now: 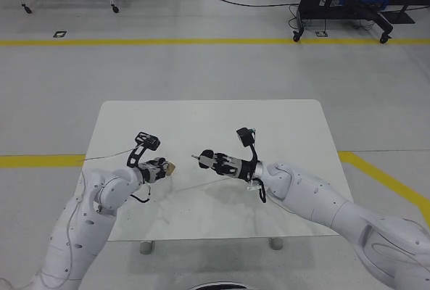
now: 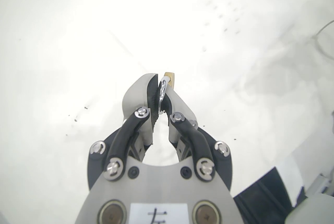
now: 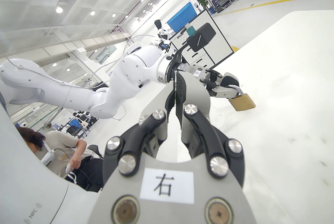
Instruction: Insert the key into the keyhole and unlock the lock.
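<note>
My left gripper point(image 1: 162, 168) is shut on the silver shackle point(image 2: 162, 91) of a small brass padlock point(image 1: 170, 169), held just above the white table point(image 1: 287, 123). In the left wrist view the brass body point(image 2: 171, 78) peeks out past the fingertips. My right gripper point(image 1: 204, 159) is shut on a key point(image 1: 196, 156), whose thin silver blade points toward the padlock across a small gap. In the right wrist view the right gripper point(image 3: 178, 75) has its pads pressed together, and farther off the padlock point(image 3: 242, 102) hangs from the other arm's fingers point(image 3: 229, 79).
A thin cable point(image 1: 109, 154) trails over the table's left edge. A dark wheeled cart point(image 1: 345, 14) stands on the floor far behind. Bare tabletop lies beyond and to the right of both grippers.
</note>
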Available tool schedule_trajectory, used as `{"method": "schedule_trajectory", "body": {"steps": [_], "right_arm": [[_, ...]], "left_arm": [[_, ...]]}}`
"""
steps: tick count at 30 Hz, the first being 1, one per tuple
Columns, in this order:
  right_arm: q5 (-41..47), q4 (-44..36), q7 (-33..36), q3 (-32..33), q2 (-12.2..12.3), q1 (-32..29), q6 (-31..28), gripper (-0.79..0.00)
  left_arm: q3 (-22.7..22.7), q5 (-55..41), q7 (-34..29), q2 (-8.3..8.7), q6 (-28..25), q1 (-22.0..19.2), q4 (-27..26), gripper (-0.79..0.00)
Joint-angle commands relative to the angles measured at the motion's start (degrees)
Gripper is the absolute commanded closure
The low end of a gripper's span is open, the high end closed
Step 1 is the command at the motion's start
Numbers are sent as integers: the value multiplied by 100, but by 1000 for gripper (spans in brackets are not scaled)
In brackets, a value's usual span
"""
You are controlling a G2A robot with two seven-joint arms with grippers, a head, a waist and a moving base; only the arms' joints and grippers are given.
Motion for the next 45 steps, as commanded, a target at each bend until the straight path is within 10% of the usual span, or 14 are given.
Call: {"method": "schedule_trajectory", "body": {"steps": [1, 31, 45], "right_arm": [[0, 0, 0, 0, 0, 0, 0, 0], [0, 0, 0, 0, 0, 0, 0, 0], [-406, -425, -385, 646, 67, -430, 0, 0]], "left_arm": [[-136, -580, -107, 7, -119, -75, 183, 0], [-337, -1308, -244, 35, -260, -221, 472, 0], [-480, -4640, -511, -41, -936, -712, 1734, 0]]}}
